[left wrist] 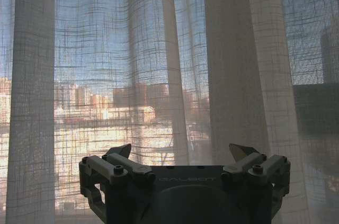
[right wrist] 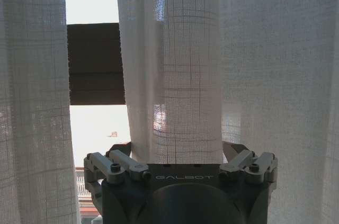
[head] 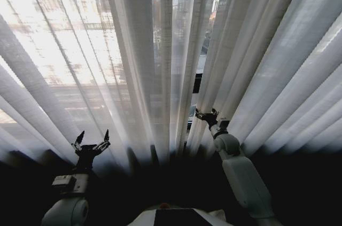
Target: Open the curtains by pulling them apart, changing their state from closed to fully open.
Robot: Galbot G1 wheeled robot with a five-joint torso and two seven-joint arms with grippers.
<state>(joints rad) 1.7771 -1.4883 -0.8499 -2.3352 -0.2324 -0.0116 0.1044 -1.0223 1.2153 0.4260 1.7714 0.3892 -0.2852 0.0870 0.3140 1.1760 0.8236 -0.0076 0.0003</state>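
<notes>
The sheer white pleated curtains hang across the whole head view, as a left panel [head: 133, 49] and a right panel [head: 267, 65]. Only a narrow slit [head: 199, 84] parts them. My right gripper [head: 206, 112] is at the inner edge of the right panel, beside the slit. In the right wrist view it [right wrist: 177, 150] is open, with one fold of fabric [right wrist: 185, 75] lying between its spread fingers. My left gripper [head: 92, 138] is held low in front of the left panel. It [left wrist: 183, 152] is open and holds nothing, with the fabric [left wrist: 159, 49] just ahead of it.
Through the slit I see a dark horizontal band [right wrist: 95, 62] against bright daylight. City buildings [left wrist: 106, 102] show faintly through the fabric. The curtain hems end in dark shadow, and my own torso [head: 176, 218] sits at the bottom edge.
</notes>
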